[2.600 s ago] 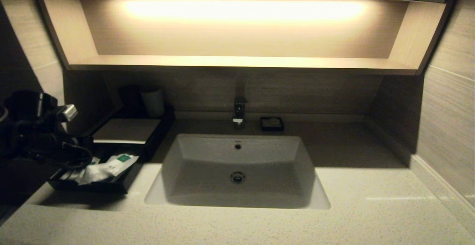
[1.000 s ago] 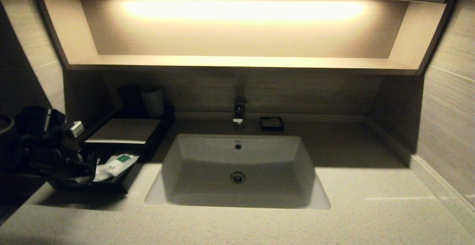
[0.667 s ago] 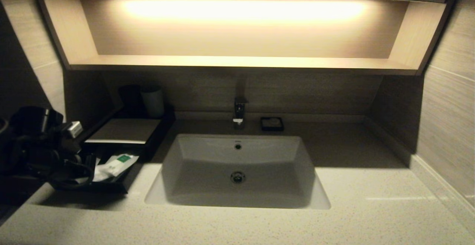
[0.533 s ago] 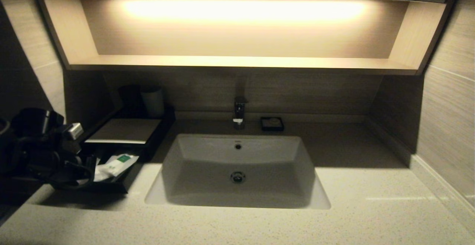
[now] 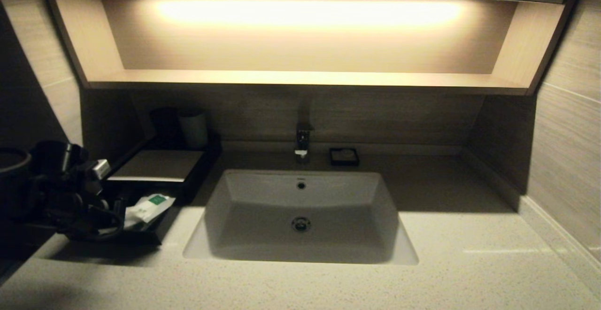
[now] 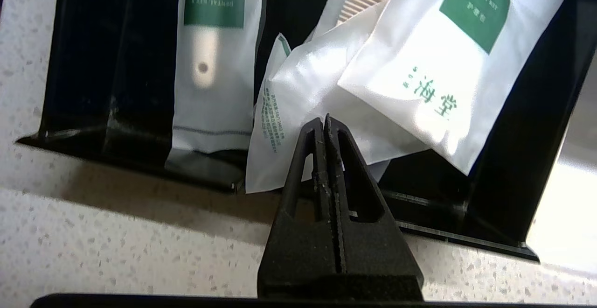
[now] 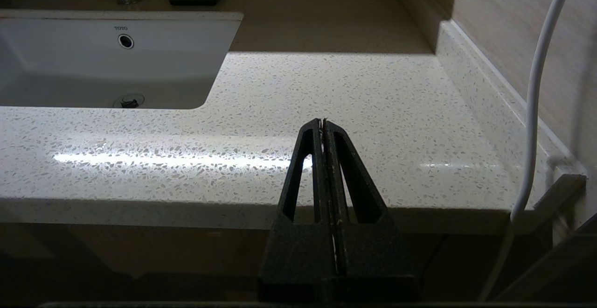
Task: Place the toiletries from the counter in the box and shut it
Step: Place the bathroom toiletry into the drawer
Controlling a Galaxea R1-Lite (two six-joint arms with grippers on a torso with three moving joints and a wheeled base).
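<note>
A black box [image 5: 141, 239] stands on the counter left of the sink. Several white toiletry packets with green labels [image 5: 148, 206] lie in its open front part. A beige lid panel [image 5: 157, 164] covers the rear part. In the left wrist view, a vanity kit packet [image 6: 438, 79], a dental kit packet [image 6: 212, 65] and a plain packet [image 6: 298, 112] lie inside the box wall [image 6: 513, 158]. My left gripper [image 6: 324, 119] is shut and empty, just above the box's near rim; in the head view it [image 5: 118, 205] is at the box's left. My right gripper [image 7: 322, 121] is shut and empty, before the counter's front edge.
The white sink [image 5: 300, 216] fills the counter's middle, with a faucet [image 5: 303, 141] and a black soap dish [image 5: 344, 156] behind it. Two cups [image 5: 193, 129] stand behind the box. A white cable [image 7: 536, 88] hangs by the right wall.
My left arm has moved down and to the right, closer over the box's near-left part. The packets and my right arm have not moved.
</note>
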